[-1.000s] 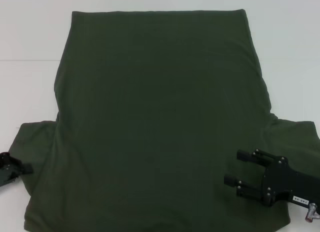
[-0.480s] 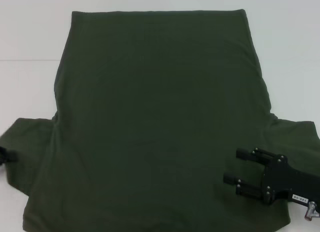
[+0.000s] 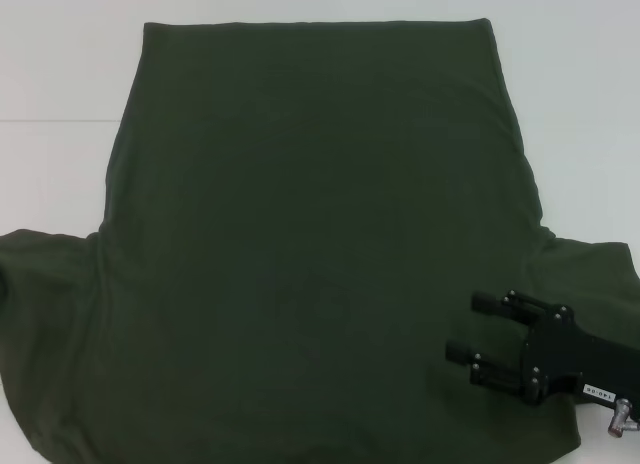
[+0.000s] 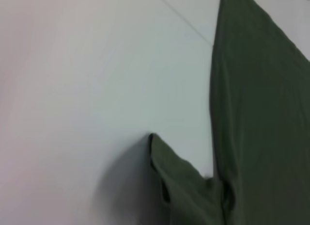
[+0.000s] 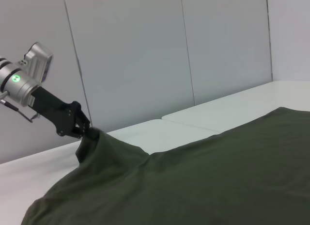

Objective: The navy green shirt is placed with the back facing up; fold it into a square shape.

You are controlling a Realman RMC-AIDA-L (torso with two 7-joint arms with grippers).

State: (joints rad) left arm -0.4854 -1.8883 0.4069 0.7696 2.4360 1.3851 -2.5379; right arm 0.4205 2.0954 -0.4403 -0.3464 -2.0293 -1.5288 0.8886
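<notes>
- On the robot's left, the left tool (image 5: 80, 129) is out of the head view; the right wrist view shows it raised above the tabletop (image 3: 60, 74), closed on the tip of the left sleeve (image 3: 45, 314) of the navy green shirt (image 3: 320, 244).
- The pinched sleeve cloth rises to a peak at that tool and slopes down from there into the rest of the shirt, which lies flat.
- In the left wrist view the sleeve edge stands up off the white tabletop and throws a shadow beside it, with the side edge of the shirt's body running away along the surface.
- In the head view the left sleeve is drawn outward as far as the picture's left edge, smooth and without sharp creases.
- The shirt is spread plain side up over the middle of the tabletop, its straight hem at the far side and the sleeves at the near side; no lettering shows.
- The body of the shirt is flat, with only faint ripples.
- On the robot's right, the right tool (image 3: 466, 327) hovers over the near right part of the shirt, just inward of the right sleeve (image 3: 590, 274).
- Its two fingers (image 3: 488, 302) point toward the shirt's middle and stand apart, with nothing between them.
- The right sleeve lies flat on the tabletop.
</notes>
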